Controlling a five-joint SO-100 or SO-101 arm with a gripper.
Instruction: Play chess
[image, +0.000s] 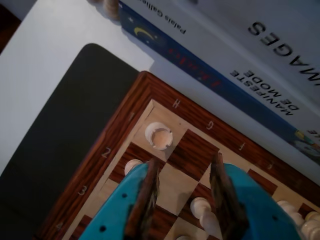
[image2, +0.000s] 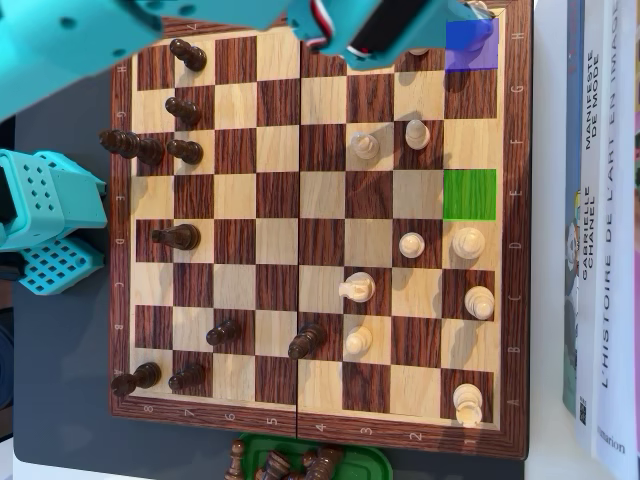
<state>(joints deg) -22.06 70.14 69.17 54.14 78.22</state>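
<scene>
Fingers are hanging spread, pinching nothing, over the chessboard corner near file H. A white rook is standing on the corner square just beyond them. Books are lying beside the board.

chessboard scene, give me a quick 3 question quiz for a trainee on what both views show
1. True or false: in the wrist view the gripper is shut on a white piece.
2. In the overhead view, which colour marks the corner square beside the letter H: A) green B) blue C) red?
3. Where do the captured dark pieces lie in the overhead view?

Key
1. False: the jaws stand apart with nothing between them, above the board near the white rook.
2. B, blue; the green square lies further along the same edge.
3. In a green tray off the chessboard's bottom edge.
</scene>
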